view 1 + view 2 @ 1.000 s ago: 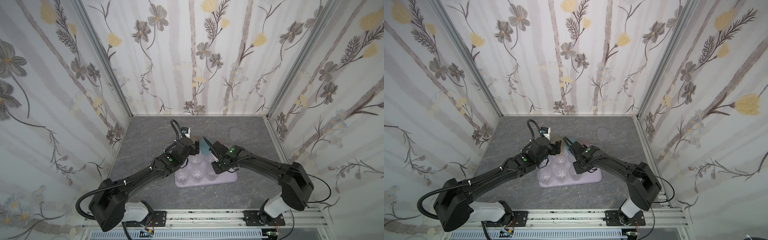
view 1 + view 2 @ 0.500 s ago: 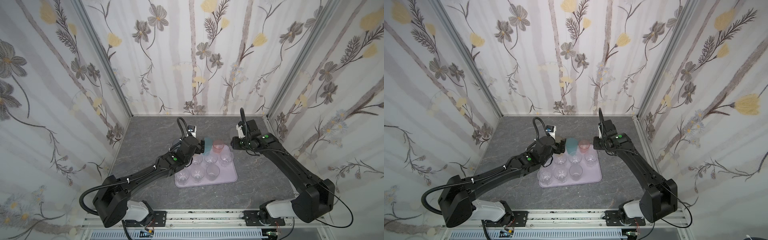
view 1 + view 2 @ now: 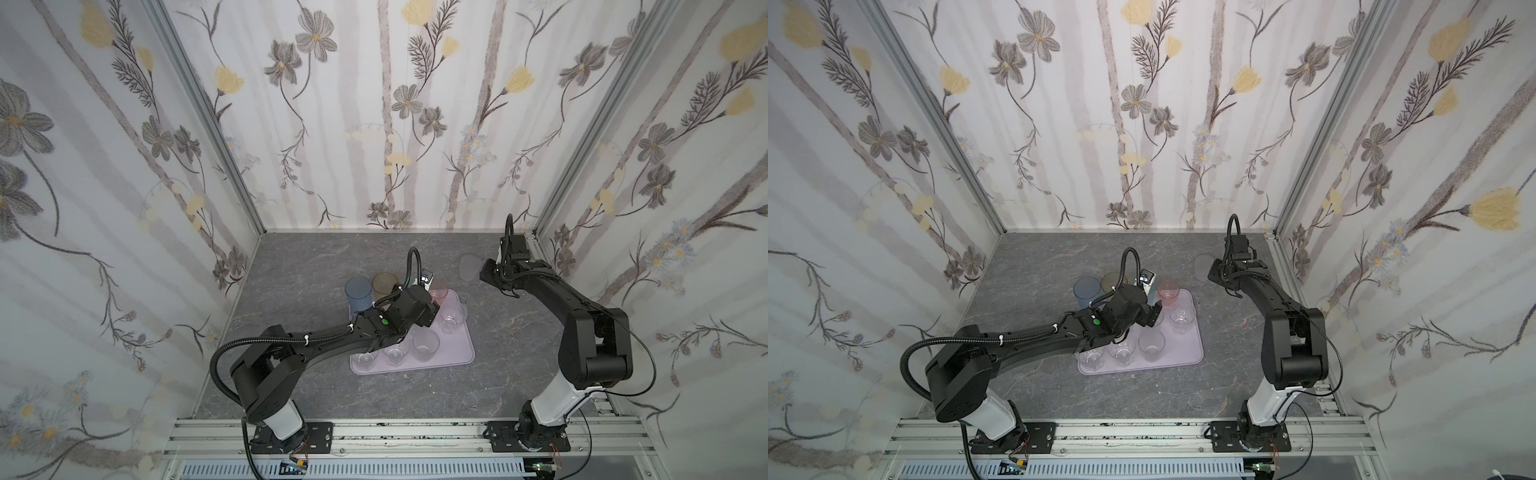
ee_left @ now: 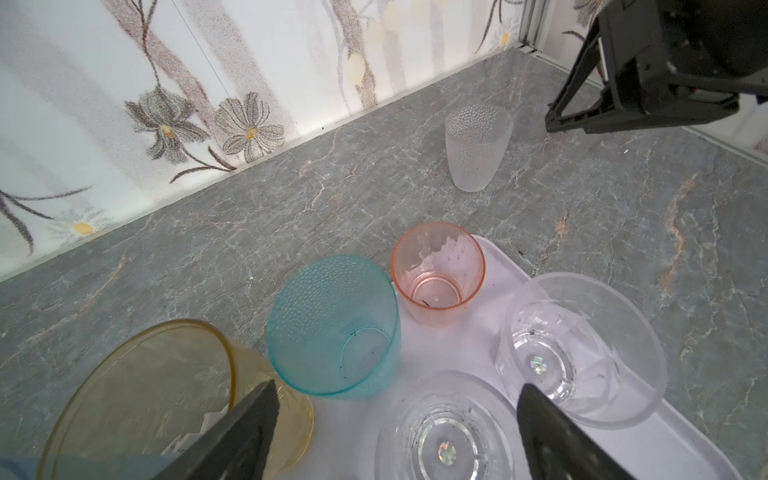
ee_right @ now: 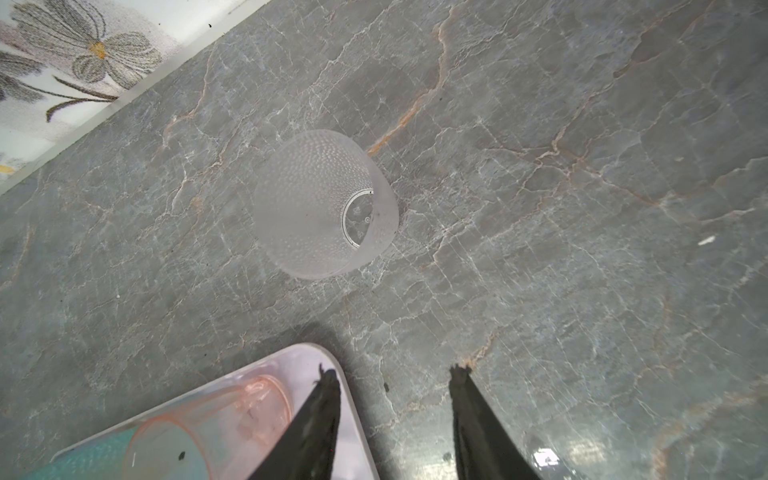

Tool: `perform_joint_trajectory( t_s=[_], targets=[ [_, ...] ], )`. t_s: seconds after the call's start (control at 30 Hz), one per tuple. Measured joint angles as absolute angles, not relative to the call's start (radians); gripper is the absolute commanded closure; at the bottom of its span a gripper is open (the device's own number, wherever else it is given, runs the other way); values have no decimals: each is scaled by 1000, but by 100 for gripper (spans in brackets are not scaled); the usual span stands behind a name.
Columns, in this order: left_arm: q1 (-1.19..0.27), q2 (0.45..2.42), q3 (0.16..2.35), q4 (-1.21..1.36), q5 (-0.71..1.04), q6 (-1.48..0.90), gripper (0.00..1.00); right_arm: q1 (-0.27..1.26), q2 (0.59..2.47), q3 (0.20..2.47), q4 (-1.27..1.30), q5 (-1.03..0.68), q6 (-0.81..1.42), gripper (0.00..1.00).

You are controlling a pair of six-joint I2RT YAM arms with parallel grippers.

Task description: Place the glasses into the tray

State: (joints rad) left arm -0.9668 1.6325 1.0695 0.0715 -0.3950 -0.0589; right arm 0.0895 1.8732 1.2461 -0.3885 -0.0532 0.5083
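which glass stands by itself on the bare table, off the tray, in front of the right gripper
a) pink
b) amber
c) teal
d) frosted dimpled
d: the frosted dimpled tumbler stands alone on the grey table, apart from the tray, ahead of the open right gripper.

The left arm stretches low and forward, wrist bent just behind the left fingers. The left gripper points down, jaws spread wide. The right arm folds high, elbow well behind the right fingers. The right gripper tilts down, jaws parted less widely.
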Motion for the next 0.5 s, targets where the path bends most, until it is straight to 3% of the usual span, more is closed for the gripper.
perform_joint_trajectory(
  t_s=[0.33,0.5],
  targets=[
    [-967,1638,1067,72,-401,-3,7,84,1989,1337,-347,-77,535,56],
    [-967,1635,1064,72,-412,0,7,80,2058,1386,-345,-80,542,61]
  ],
)
